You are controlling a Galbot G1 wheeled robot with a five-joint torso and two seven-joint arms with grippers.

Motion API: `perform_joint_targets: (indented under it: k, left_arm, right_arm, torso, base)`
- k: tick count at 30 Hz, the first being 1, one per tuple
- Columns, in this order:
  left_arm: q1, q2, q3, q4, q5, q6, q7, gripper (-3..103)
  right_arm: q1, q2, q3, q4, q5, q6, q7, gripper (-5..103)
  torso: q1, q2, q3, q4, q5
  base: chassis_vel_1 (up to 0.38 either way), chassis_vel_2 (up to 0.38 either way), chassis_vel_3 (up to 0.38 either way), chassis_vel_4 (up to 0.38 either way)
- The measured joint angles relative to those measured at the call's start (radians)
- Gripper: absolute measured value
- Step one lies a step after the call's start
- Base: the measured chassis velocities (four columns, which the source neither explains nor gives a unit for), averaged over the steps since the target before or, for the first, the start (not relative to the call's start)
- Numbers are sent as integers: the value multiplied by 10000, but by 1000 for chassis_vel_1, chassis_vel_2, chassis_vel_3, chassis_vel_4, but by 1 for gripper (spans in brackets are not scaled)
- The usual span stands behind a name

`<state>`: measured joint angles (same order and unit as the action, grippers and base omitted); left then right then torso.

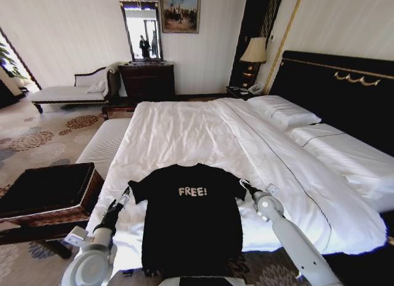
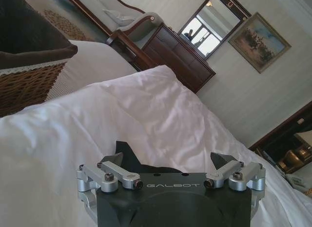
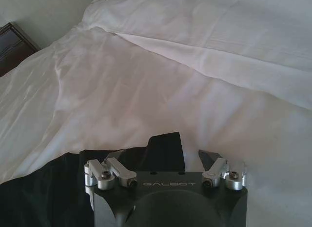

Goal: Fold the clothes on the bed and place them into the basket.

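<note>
**Both grippers spread at the shirt's sleeves**

Now the black shirt lies flat, chest up, on the foot end of the bed, its white "FREE!" lettering readable from the head view and its hem hanging over the mattress edge at 6 o'clock. From the shirt's middle, the left gripper sits at about 9 o'clock, at the tip of one sleeve; the right gripper sits at about 2 o'clock, at the other sleeve. In the left wrist view the left gripper's fingers stand wide apart with a corner of black cloth between them, not clamped. The right gripper's fingers are likewise spread, a sleeve edge lying between them on the white sheet. Off the bed at 9 o'clock stands the basket, its black lining showing, just beside the white bench.
</note>
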<state>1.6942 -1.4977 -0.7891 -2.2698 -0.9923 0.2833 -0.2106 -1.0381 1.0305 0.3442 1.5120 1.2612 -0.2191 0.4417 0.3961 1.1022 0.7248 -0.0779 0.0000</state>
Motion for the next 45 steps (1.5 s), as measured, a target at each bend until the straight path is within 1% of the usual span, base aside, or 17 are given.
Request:
perform_joint_targets:
  k: [1, 3, 5, 6, 9, 11, 12, 14, 19, 21, 23, 24, 34, 39, 42, 45]
  left_arm:
    - [-2, -19, 23, -10, -38, 0, -6, 100]
    - [0, -27, 33, -30, -70, 4, -13, 100]
    - [33, -46, 42, -162, -209, 54, -53, 100]
    - [33, -46, 42, -162, -209, 54, -53, 100]
    - [86, -36, 26, -217, -251, 75, -68, 100]
    - [97, -31, 23, -217, -252, 75, -70, 100]
    - [137, -25, 25, -224, -253, 75, -75, 100]
    - [160, -25, 36, -235, -254, 76, -76, 100]
    - [148, -54, 106, -211, -207, 76, -76, 100]
    - [140, -56, 115, -198, -185, 76, -76, 100]
    - [130, -59, 126, -183, -100, 76, -74, 100]
    - [130, -60, 129, -175, -62, 76, -72, 100]
    - [85, -93, 145, -50, 5, 64, -61, 100]
    - [-13, -117, 103, 77, 10, 58, -58, 100]
    - [-252, -106, -190, 340, -137, 56, -63, 100]
    - [-462, -38, -413, 587, -258, 67, -108, 100]
  right_arm:
    - [1, -1, -6, -16, -11, 29, -16, 79]
    - [1, -6, -11, -23, -14, 34, -23, 79]
    - [24, -36, -32, -59, -36, 42, -60, 68]
    - [24, -36, -32, -59, -36, 42, -60, 68]
    - [102, -32, -63, -113, -70, 56, -77, 51]
    - [115, -28, -68, -121, -75, 59, -77, 51]
    - [144, -11, -81, -146, -95, 73, -79, 40]
    - [156, 0, -88, -166, -121, 88, -79, 40]
    - [148, 23, -100, -207, -258, 236, -81, 14]
    - [138, 24, -100, -212, -287, 286, -81, 14]
    - [121, 23, -97, -224, -321, 375, -81, 3]
    - [111, 23, -88, -226, -335, 412, -81, 1]
    - [37, 58, -76, -36, -587, 669, -200, 0]
    - [-146, 102, -303, 784, -864, 719, -206, 0]
    - [-166, 265, -653, 1453, -1003, 724, -206, 0]
    - [-85, 424, -882, 1689, -1069, 731, -207, 0]
  torso:
    - [0, 0, 0, 0, -1]
    - [0, 0, 0, 1, -1]
    - [0, 0, 0, 0, 0]
    - [0, 0, 0, 0, 0]
    - [0, 0, 0, 0, 0]
    - [0, 0, 0, 1, 0]
    - [0, 0, 0, 1, 0]
    - [0, 0, 0, 2, 0]
    - [0, -1, 0, 1, 0]
    - [0, -1, 0, 1, 0]
    - [0, 0, 0, 1, 0]
    - [0, 0, 0, 1, 0]
    - [0, 0, 0, 1, 0]
    - [0, 0, 0, 0, -1]
    - [-1, 0, 0, 1, -3]
    - [0, 0, 0, 2, -1]
  base:
    - [0, 0, 0, 0]
    - [0, 0, 0, 0]
    - [0, 0, 0, 0]
    - [0, 0, 0, 0]
    - [0, 0, 0, 0]
    - [0, 0, 0, 0]
    - [0, 0, 0, 0]
    - [0, 0, 0, 0]
    - [0, 0, 0, 0]
    - [0, 0, 0, 0]
    - [0, 0, 0, 0]
    - [0, 0, 0, 0]
    - [0, 0, 0, 0]
    - [0, 0, 0, 0]
    - [0, 0, 0, 0]
    - [0, 0, 0, 0]
